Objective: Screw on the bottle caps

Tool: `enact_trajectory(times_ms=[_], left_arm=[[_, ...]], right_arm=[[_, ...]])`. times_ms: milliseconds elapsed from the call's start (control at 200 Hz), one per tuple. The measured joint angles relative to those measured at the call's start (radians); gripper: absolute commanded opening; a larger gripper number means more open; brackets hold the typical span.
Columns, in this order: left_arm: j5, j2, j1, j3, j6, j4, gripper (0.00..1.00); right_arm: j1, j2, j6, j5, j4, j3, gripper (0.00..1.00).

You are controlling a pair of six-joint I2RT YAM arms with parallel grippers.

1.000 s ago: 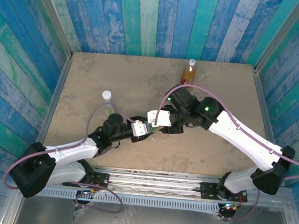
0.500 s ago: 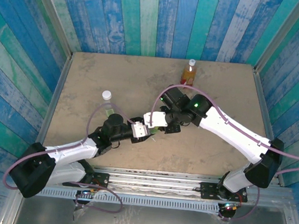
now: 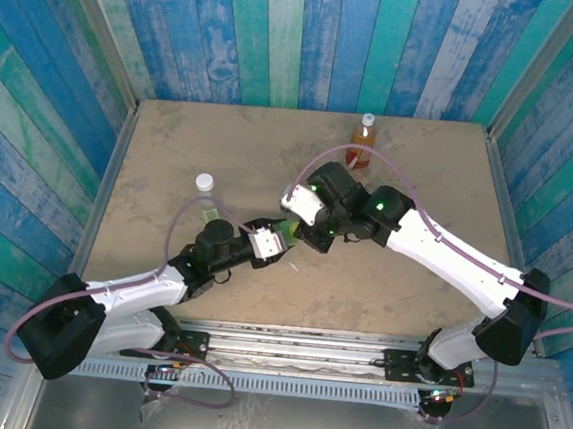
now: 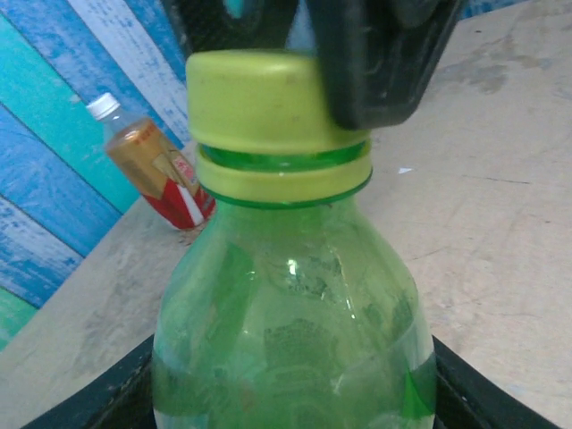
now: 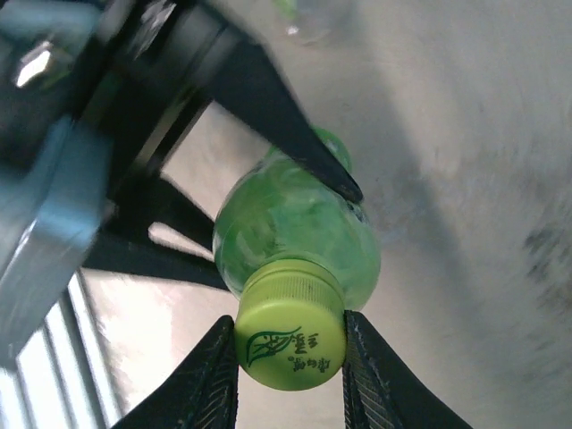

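Cap [image 5: 290, 335] is sitting square between the fingers [image 5: 217, 380] of the right gripper [image 5: 290, 362], and they are pinching it from both sides, pads touching the ribbed rim. It is yellow-green and riding on the neck of the green bottle [image 4: 290, 331], which the left gripper [image 3: 267, 244] is clamping around the body, low down, near the middle of the table [image 3: 173, 134].

Here is what the move is hanging on: the bottle's long axis is running straight away from the right gripper, cap end nearest it and body pointing back into the left gripper's clasp. So the right wrist is looking almost down the neck, and a twist about that line should be driving the threads.

From the left wrist, a thin band of green neck is showing between cap and collar [image 4: 284, 177], so I am judging it not yet fully down. The bottle's base is not resting on the table; it is held up in the air.

The amber bottle [image 3: 360, 143] is standing well apart at the far edge, and the clear bottle [image 3: 204, 193] is off to the left, each wearing a white cap.
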Motion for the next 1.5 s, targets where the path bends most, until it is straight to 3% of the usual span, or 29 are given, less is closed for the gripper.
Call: enact_trajectory(times_ms=[105, 220, 321, 456, 666, 912, 1152, 1503], left_arm=[[-0.044, 0.01, -0.008, 0.008, 0.0, 0.0, 0.59], [-0.053, 0.015, -0.01, 0.021, 0.005, -0.007, 0.59], [-0.041, 0.016, -0.023, 0.06, 0.011, -0.019, 0.6], [-0.032, 0.016, -0.027, 0.079, 0.016, -0.021, 0.61], [-0.03, 0.015, -0.027, 0.079, 0.079, -0.065, 0.61], [-0.01, 0.014, -0.027, 0.126, 0.133, -0.157, 0.61], [0.008, 0.014, -0.027, 0.131, 0.143, -0.166, 0.61], [0.023, 0.014, -0.025, 0.132, 0.141, -0.169, 0.61]], right_arm=[[-0.005, -0.005, 0.311, 0.005, 0.038, -0.019, 0.26], [-0.004, -0.01, 0.449, 0.018, 0.051, -0.024, 0.5], [0.0, -0.039, 0.404, 0.018, 0.08, -0.03, 0.63], [0.005, -0.15, 0.164, 0.022, 0.084, -0.063, 0.68], [0.01, -0.298, -0.366, 0.013, 0.034, -0.082, 0.69], [0.052, -0.214, -0.805, 0.072, -0.042, -0.032, 0.61], [0.057, -0.132, -0.958, 0.14, -0.046, -0.027, 0.49], [0.058, -0.096, -1.013, 0.177, -0.038, -0.025, 0.36]])
